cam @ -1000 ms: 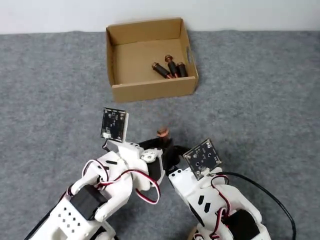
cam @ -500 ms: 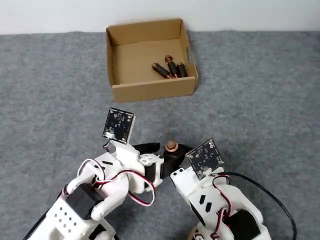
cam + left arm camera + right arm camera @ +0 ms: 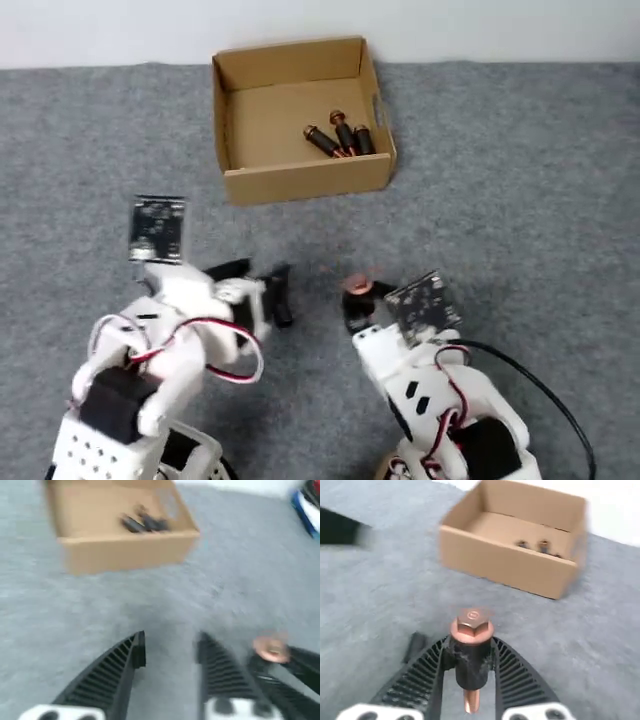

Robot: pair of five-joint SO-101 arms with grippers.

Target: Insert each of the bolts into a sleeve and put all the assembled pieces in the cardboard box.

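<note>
The right gripper (image 3: 470,650) is clamped on a black sleeve (image 3: 470,667) that has a copper bolt (image 3: 471,625) pushed through it. The hexagonal head sits on the sleeve's upper end and the threaded tip pokes out below. The piece stands roughly upright between the ribbed fingers, held above the grey table (image 3: 520,200).

Just to its left, apart from it, the left gripper (image 3: 171,640) has its jaws spread with nothing between them.

Farther off, the cardboard box (image 3: 300,180) stands open-topped at the far middle of the table. Three assembled pieces (image 3: 340,135) lie close together inside it, in its right half near the right wall.
</note>
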